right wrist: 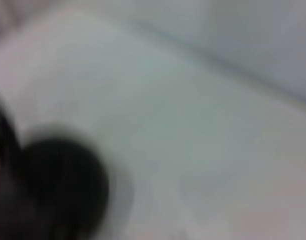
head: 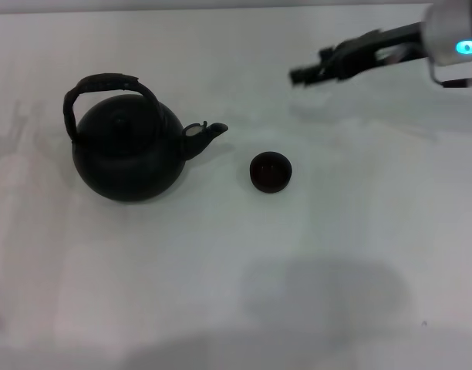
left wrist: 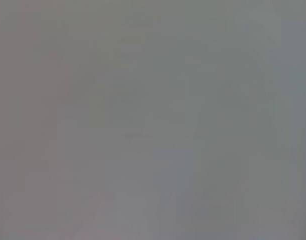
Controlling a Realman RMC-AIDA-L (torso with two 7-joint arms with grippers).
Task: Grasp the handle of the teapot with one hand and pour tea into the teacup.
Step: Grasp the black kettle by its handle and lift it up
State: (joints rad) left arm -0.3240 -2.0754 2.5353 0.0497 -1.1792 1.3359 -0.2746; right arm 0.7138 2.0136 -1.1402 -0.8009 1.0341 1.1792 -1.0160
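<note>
Teacup [head: 270,171] between teapot [head: 128,148], right gripper [head: 307,75].

Plain white table [head: 220,293], soft shadows, even light

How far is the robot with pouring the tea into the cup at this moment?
Nothing looks done yet. The teapot stands upright on the white table, its handle free, its spout toward the teacup, which sits apart from it. In hand: the right gripper reaches in over the table from the far right, holding nothing, well short of the handle. The left arm is not in sight. Left to do: grasp, lift, tilt, pour.
</note>
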